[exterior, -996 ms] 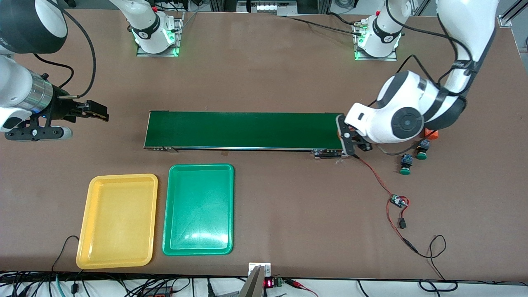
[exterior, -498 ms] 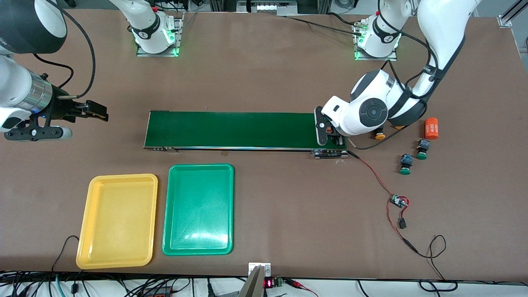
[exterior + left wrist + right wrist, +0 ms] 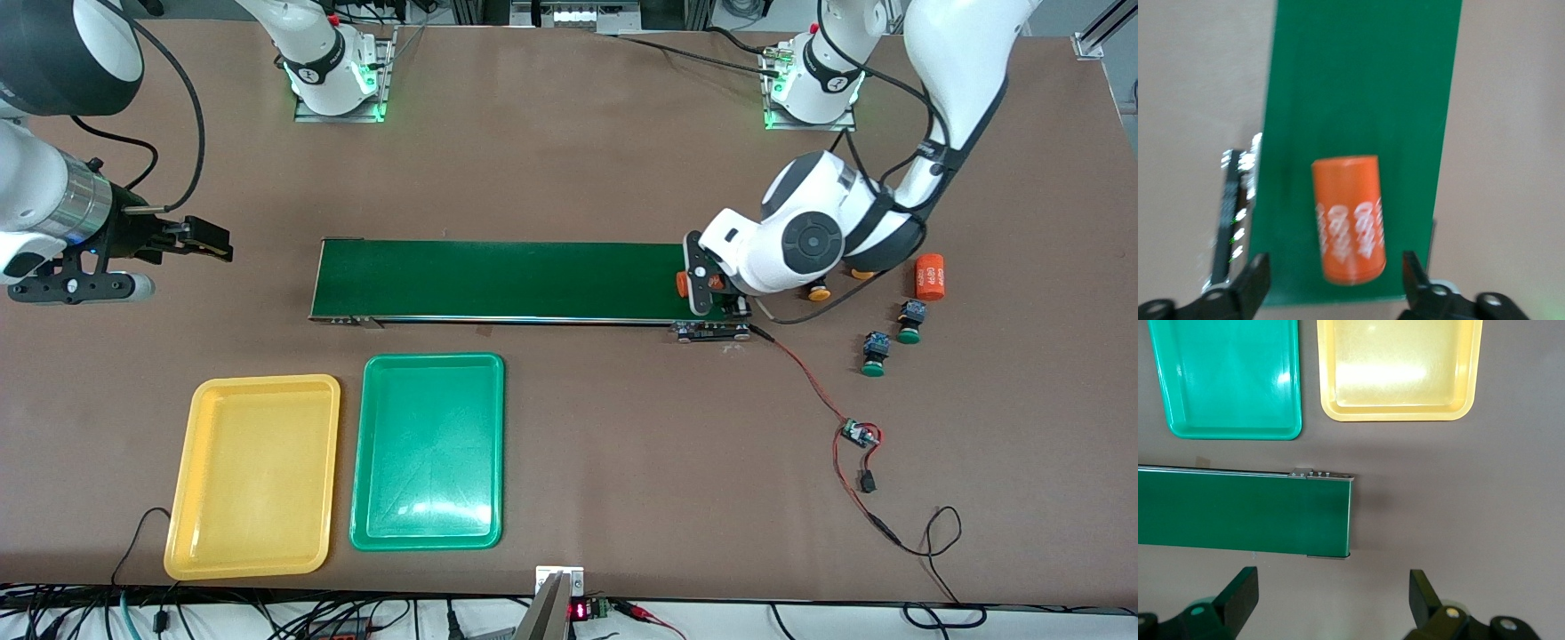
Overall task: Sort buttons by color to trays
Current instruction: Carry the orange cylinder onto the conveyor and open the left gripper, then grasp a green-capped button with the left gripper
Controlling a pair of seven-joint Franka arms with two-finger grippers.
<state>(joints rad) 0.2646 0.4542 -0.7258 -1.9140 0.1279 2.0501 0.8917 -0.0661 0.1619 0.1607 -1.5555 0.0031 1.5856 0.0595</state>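
Two green buttons (image 3: 874,354) (image 3: 909,322) stand on the table toward the left arm's end. Two yellow-orange buttons (image 3: 818,292) (image 3: 861,274) peek out from under the left arm. My left gripper (image 3: 702,286) (image 3: 1336,279) hangs open over the end of the dark green conveyor belt (image 3: 498,280) (image 3: 1358,80). An orange cylinder with white print (image 3: 681,284) (image 3: 1348,220) lies between its fingers, touching neither. The yellow tray (image 3: 253,476) (image 3: 1401,370) and green tray (image 3: 427,449) (image 3: 1231,380) lie nearer the front camera than the belt, with nothing in them. My right gripper (image 3: 209,240) (image 3: 1331,593) waits open over bare table.
A second orange cylinder (image 3: 930,276) lies by the buttons. A red and black wire (image 3: 805,378) runs from the belt's motor end to a small circuit board (image 3: 859,434). The belt's other end (image 3: 1338,517) shows in the right wrist view.
The left arm swung from beside the buttons to over the belt's end. Its jaws then opened, and the orange cylinder they carried now lies free on the belt. The right arm has not moved.
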